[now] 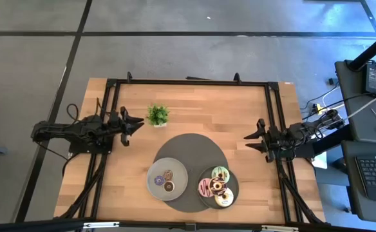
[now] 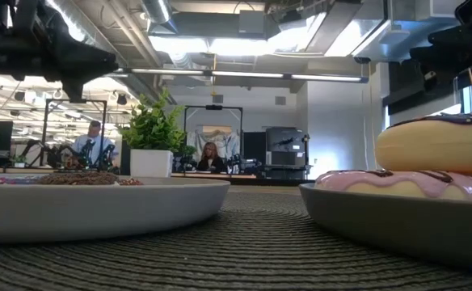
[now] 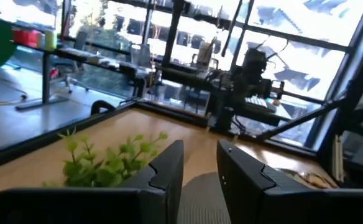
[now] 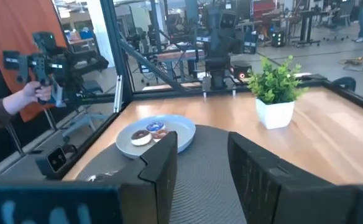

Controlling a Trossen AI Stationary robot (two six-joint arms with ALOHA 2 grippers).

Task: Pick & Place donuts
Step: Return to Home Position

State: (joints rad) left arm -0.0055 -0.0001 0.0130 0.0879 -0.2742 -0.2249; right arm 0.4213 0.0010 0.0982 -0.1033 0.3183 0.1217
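Four larger donuts sit on a dark plate (image 1: 233,192) near the table's near edge: green (image 1: 219,173), pink-striped (image 1: 205,187), chocolate-sprinkled (image 1: 217,186) and cream (image 1: 224,198). Three tiny donuts lie on a light grey plate (image 1: 154,189): purple (image 1: 158,180), brown (image 1: 168,174) and dark (image 1: 169,186). Both plates rest on a round dark mat (image 1: 191,151). My left gripper (image 1: 135,122) hovers open at the table's left, beside the potted plant. My right gripper (image 1: 250,140) hovers open at the table's right, facing the mat. In the right wrist view the light plate (image 4: 180,132) shows beyond my right gripper (image 4: 203,163).
A small green potted plant (image 1: 157,115) stands just right of the left gripper, far of the mat. A black frame (image 1: 188,82) runs along the table's far and side edges. Bare wood lies far of the mat. A person's hand (image 4: 29,93) holding a device shows beyond the table.
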